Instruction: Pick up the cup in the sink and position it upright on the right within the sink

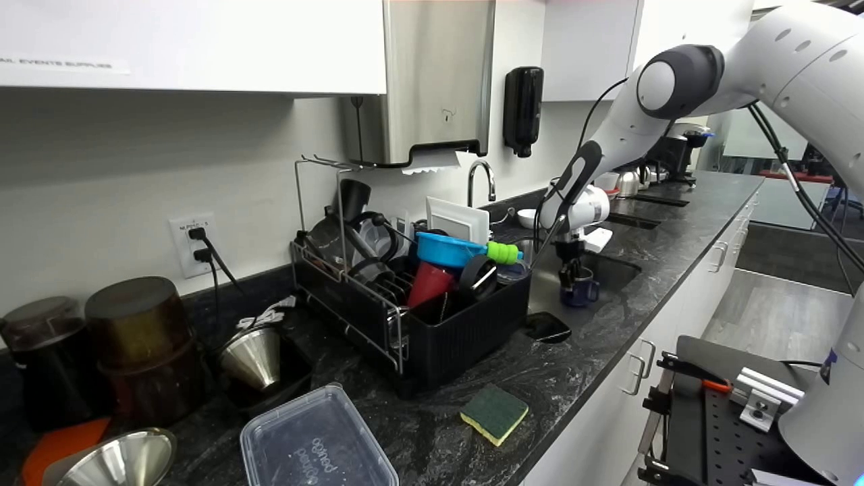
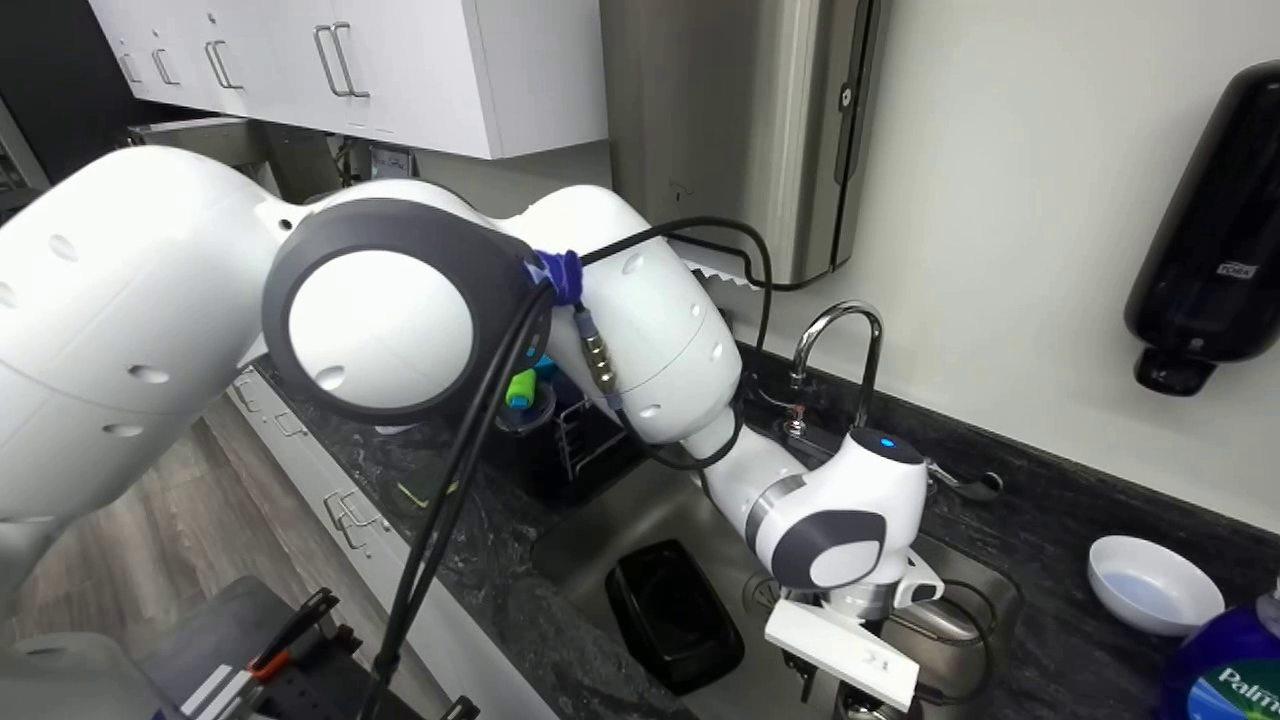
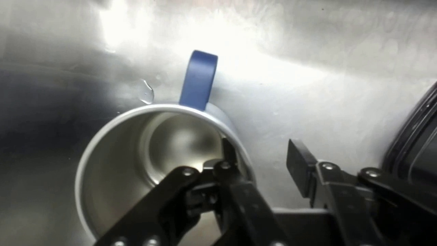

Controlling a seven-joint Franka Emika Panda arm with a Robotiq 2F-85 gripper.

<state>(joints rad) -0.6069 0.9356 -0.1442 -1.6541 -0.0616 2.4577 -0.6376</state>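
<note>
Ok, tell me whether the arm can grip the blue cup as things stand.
Probably yes: the gripper is open at the blue cup, one finger inside it, the other outside, and nothing visible keeps them from closing.

Panda arm (image 1: 790, 74): white with dark grey joint sections, arched high in both exterior views.
Elbow (image 1: 678, 81): bent, a dark ring around a white round cap.
Forearm (image 2: 660, 320): slopes downward from the elbow.
Wrist (image 2: 850, 540): low at the forearm's end, a small blue light (image 2: 887, 442) glowing on its housing.
Robotiq gripper (image 3: 263, 158): black, hanging beneath the wrist, pointing down.
Fingers (image 3: 300, 167): parted, a wide gap between them; both show along the lower part of the wrist view.
</note>
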